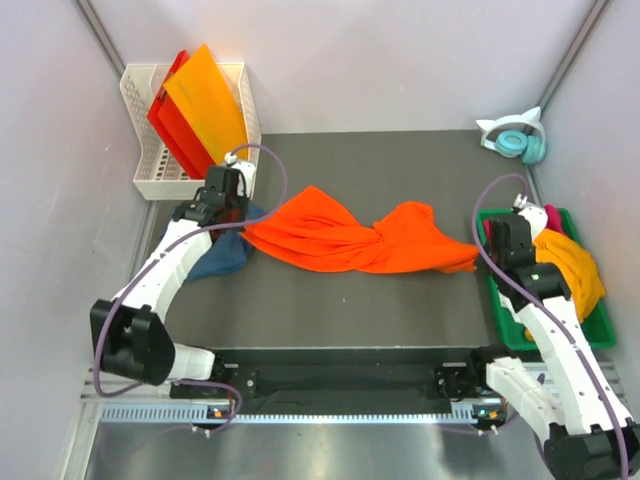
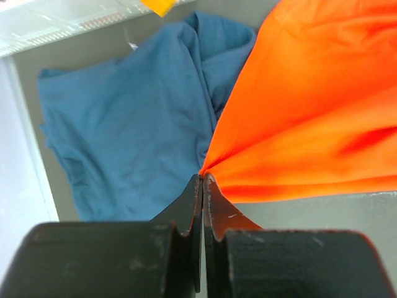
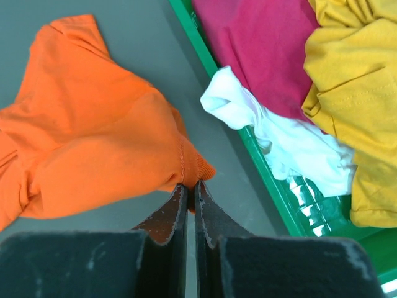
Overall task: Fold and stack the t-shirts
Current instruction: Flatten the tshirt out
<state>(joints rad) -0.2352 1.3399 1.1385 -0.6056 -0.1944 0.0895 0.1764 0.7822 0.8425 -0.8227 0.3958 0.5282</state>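
A: Okay, quick one: which step are we tagging?
B: We call it spreading out the orange t-shirt (image 1: pixel 350 238), before any fold of it. It lies twisted across the middle of the desk (image 1: pixel 330 320), knotted up right of centre.
A: Hands?
B: Left hand (image 2: pixel 203 177) is pinched tight on a corner of the orange cloth at its left end. Right hand (image 3: pixel 191 185) is clamped on a hemmed edge at its right end. Nothing else in either.
A: Other shirts?
B: Teal t-shirt (image 2: pixel 136 124) lies roughly folded on the desk at the left, by the orange one's left end. Touching or just under it, we cannot tell. Magenta t-shirt (image 3: pixel 260 43), yellow t-shirt (image 3: pixel 353 81) and white t-shirt (image 3: pixel 291 143) are heaped in the green tray (image 3: pixel 273 186) at the right, with the white one drooping over its rim.
A: Next move?
B: We reckon both hands must lift and pull apart to undo the twist, then lay the shirt flat. Don't drag the teal one along.
A: Progress?
B: Early, we judge. Only the teal one looks folded, and nothing looks stacked.
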